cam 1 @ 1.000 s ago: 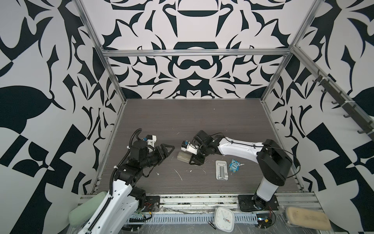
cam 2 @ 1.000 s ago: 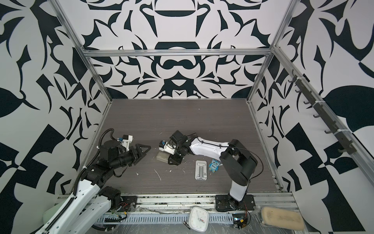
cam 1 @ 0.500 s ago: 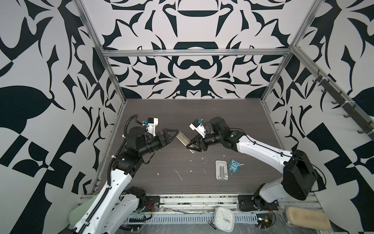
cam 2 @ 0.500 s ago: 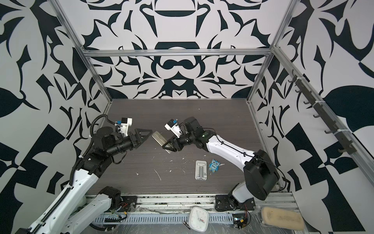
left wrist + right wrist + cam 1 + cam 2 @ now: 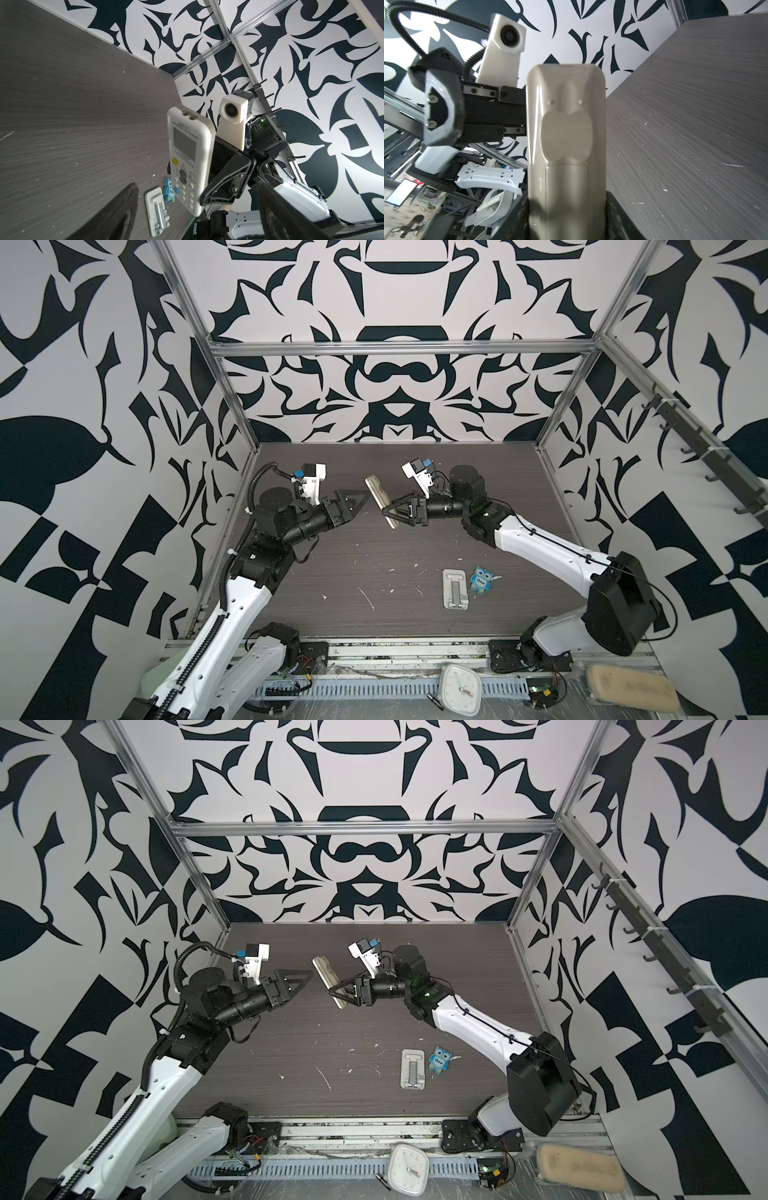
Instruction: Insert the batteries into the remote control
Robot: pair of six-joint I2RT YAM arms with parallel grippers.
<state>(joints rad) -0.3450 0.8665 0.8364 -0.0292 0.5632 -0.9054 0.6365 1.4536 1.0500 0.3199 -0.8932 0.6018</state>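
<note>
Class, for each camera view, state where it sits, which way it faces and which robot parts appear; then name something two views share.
Top views: high at the front, looking down on the dark wood-grain table; both arms, left claw open, right claw gripping the slim white remote control.
Left wrist: on the left arm, facing the remote's button face; own spread fingers in the foreground.
Right wrist: on the right arm, facing the remote's beige back; own fingers clamping it.
Shared: both wrist views show the remote, opposite faces.
</note>
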